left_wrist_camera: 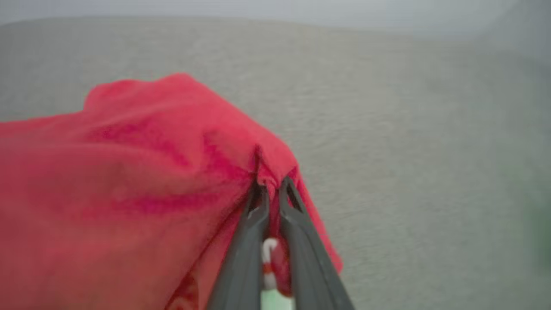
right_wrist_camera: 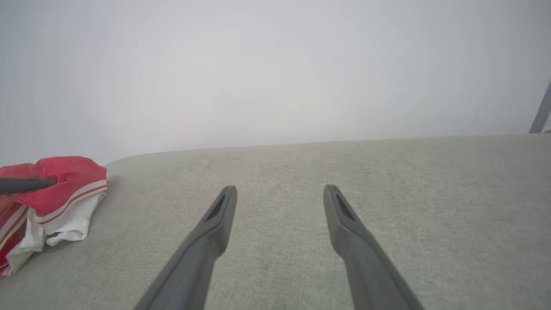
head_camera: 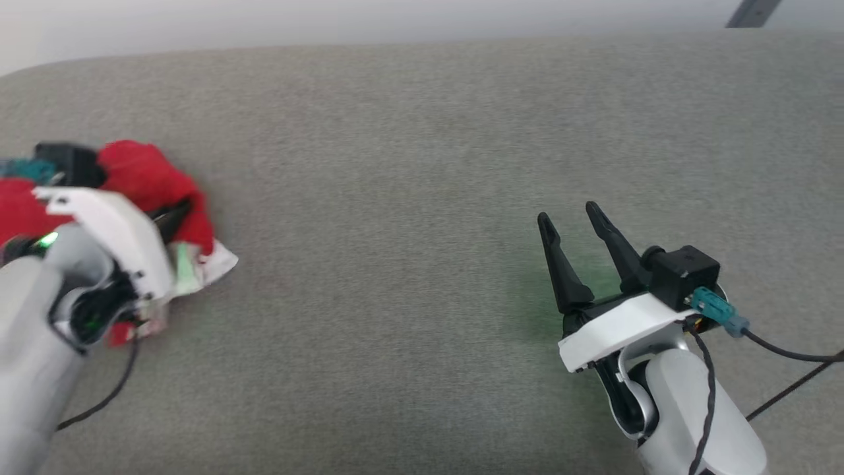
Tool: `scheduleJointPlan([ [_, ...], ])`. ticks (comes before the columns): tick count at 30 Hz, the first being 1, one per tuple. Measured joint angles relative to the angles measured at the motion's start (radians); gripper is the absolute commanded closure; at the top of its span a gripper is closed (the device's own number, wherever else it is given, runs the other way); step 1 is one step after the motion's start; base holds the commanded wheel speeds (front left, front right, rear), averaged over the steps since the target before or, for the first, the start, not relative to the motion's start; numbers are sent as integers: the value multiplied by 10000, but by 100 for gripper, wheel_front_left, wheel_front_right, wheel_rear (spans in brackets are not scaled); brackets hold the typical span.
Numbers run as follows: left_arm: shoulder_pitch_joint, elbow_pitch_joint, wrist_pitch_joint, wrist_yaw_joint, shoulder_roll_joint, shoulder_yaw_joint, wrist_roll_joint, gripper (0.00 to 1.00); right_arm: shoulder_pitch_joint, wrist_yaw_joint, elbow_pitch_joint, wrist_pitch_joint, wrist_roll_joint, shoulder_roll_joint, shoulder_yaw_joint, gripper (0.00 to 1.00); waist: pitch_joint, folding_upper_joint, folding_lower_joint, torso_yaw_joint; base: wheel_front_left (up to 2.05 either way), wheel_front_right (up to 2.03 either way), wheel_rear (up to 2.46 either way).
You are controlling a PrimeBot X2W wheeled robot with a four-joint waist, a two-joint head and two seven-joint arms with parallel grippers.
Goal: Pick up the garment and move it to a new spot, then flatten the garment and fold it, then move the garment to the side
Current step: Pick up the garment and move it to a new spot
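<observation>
the crumpled red shirt (head_camera: 142,173) lies at the left edge of the frame on the grey bench (head_camera: 409,198). the left hand (left_wrist_camera: 271,184) is pinched tight on a fold of it, probably to lift it. the right hand (head_camera: 568,214) hovers at lower right, fingers spread and holding nothing.

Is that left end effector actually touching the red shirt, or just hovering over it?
Touching. The left wrist view shows the left end effector pinched shut on a bunched fold of the red shirt, with no gap between them.
</observation>
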Motion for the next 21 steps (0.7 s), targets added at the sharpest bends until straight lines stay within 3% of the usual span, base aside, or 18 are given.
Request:
scheduleJointPlan([
  [6,-420,-2140,291,0,-144,-407,-637,100,173,0,-253,0,458,-4,-136,0,-3,0,0,-508,0,0,0],
  [11,-1313,-3354,577,0,-757,-777,-767,100,215,0,-552,-2,1039,0,-100,0,132,0,0,-1183,0,0,0],
  [19,-3425,-2773,31,-2,-2336,-1273,-309,100,189,0,-890,0,1841,2,-165,0,687,0,0,-2396,0,0,0],
  [21,-3614,-2424,25,0,-2510,-1708,-217,100,186,0,-938,-2,2017,-13,-295,0,872,0,1,-2674,0,0,0],
])
